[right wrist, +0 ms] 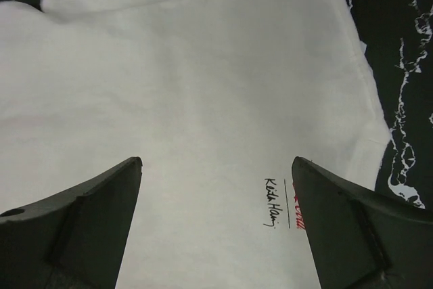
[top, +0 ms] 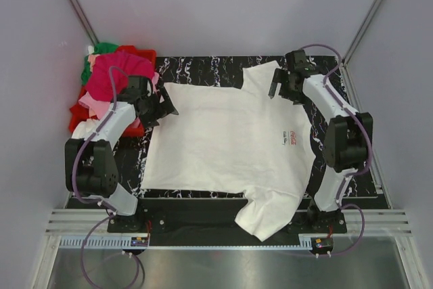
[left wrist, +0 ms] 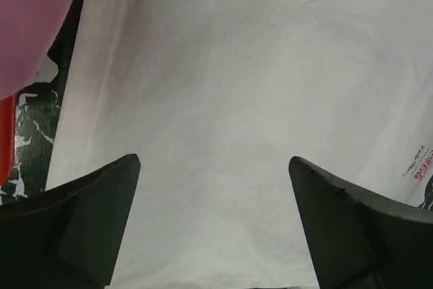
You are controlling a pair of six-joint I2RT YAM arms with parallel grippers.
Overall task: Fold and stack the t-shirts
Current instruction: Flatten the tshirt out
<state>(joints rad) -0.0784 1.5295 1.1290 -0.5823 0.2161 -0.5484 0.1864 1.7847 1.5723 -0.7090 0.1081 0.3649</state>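
Black fingers [left wrist: 95, 214] of the left claw [left wrist: 213, 160] fill the bottom of its wrist view, spread wide with nothing between them but white cloth below. The right claw [right wrist: 216, 160] is the same: jaws fully apart, gripping nothing, poised over the shirt near the far sleeve. Neither set of tips touches the fabric.

The white t-shirt [top: 230, 140] lies spread flat on the dark marbled surface [top: 203, 65], hem toward the left arm, collar end toward the right. One sleeve points to the far side. The other hangs off the surface's near edge, between the two arm bases. No fold has been made yet. A pile of coloured t-shirts [top: 111, 76], magenta, pink and green, sits heaped in the red bin [top: 74, 118] just beside the left claw.

What could go wrong from here, as I judge it:
- The left claw works close to that heap, and a pink edge already shows in its view. A careless closing could catch the wrong shirt and drag it along.
- Pinching only the top layer would let the shirt balloon open instead of folding cleanly.
- The overhanging sleeve could pull the cloth askew once one side is lifted.
- Uneven lifting by the two arms would leave a crooked crease.
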